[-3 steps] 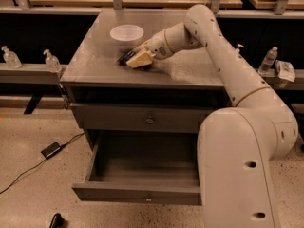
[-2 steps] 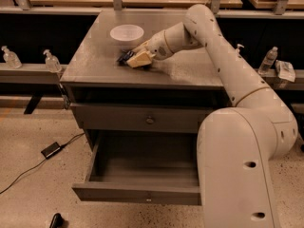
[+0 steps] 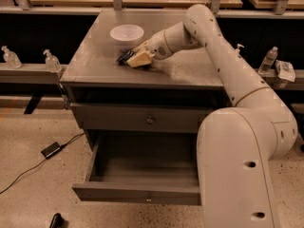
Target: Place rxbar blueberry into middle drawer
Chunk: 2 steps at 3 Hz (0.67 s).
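Observation:
The rxbar blueberry [image 3: 123, 57] lies on the grey cabinet top [image 3: 95, 65], just in front of the white bowl [image 3: 127, 33]. Only its dark navy left end shows; the rest is hidden by my gripper. My gripper [image 3: 137, 59], with tan fingertips, is down on the cabinet top at the bar's right side and touches it. The middle drawer [image 3: 142, 193] is pulled out below, its dark-grey box open and empty, with a tiny pale knob on its front panel.
A closed drawer front with a dark round knob [image 3: 149, 120] sits above the open drawer. My own arm and base [image 3: 237, 165] stand at the drawer's right. Bottles [image 3: 51, 61] stand on a shelf at left; a cable and black block [image 3: 50, 150] lie on the floor.

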Tool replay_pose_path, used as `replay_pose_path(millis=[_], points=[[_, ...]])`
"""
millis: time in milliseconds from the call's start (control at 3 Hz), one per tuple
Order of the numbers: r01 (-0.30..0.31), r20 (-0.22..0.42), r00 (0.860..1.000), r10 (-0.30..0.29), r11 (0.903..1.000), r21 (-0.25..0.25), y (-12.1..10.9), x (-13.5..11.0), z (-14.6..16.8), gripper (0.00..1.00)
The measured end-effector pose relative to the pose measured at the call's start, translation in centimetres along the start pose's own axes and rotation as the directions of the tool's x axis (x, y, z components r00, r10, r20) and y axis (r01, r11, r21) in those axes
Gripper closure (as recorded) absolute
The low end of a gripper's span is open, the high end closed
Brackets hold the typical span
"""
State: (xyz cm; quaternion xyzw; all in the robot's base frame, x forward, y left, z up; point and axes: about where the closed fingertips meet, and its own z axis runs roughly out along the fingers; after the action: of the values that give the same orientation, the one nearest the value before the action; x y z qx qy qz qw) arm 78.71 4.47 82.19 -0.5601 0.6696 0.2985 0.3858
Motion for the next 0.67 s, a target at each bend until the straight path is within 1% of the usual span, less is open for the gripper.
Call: replay_pose_path(millis=[667], points=[[0.0,0.0,1.0,0.0,1.0,0.0,0.0,-0.01,0.01,1.0]])
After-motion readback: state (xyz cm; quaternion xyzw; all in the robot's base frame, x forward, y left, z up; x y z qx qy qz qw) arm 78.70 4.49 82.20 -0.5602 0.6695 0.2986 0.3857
